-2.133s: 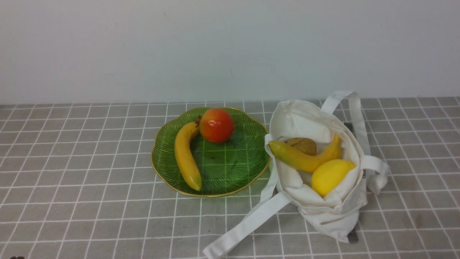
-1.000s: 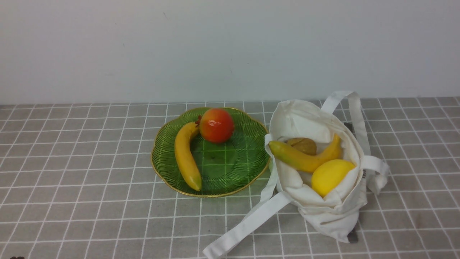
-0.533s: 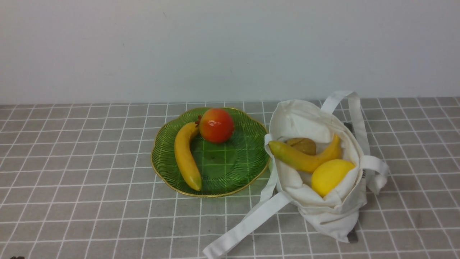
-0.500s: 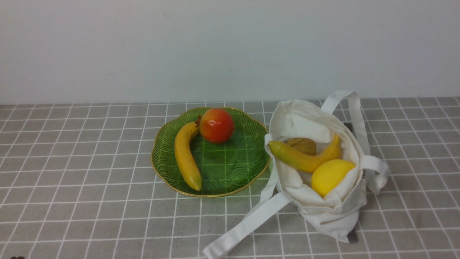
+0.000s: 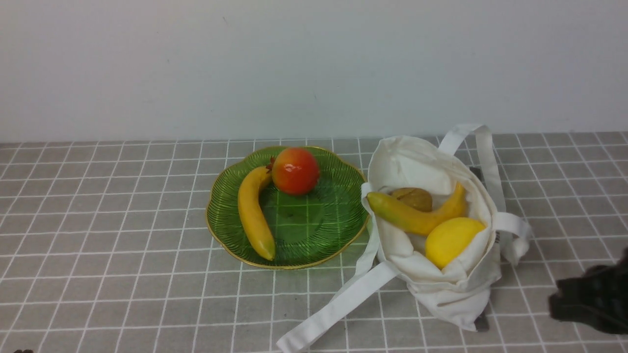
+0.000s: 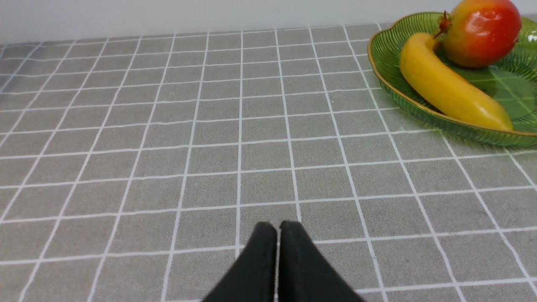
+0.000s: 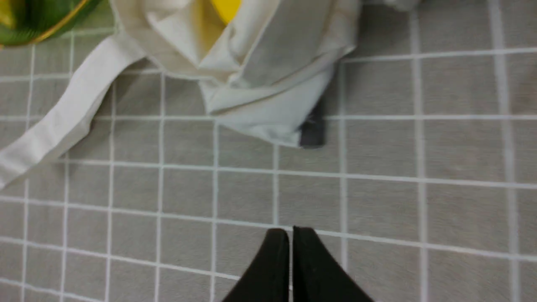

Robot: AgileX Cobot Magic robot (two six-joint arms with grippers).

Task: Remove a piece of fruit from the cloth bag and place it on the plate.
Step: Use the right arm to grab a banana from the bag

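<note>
The reach was judged in hand: the right gripper (image 7: 290,233) was held near the cloth bag (image 5: 441,294), jaws together (left gripper (image 6: 277,228) likewise). Opening over the green-tipped banana (image 5: 417,220) was needed next.

No legible text, no labels — seemingly

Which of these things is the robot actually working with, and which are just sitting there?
Part of the job: green-tipped banana; cloth bag holding it; green plate.

Just lying about: all-yellow banana and red pomegranate, both on the plate; lemon and brown fruit, both in the bag.
</note>
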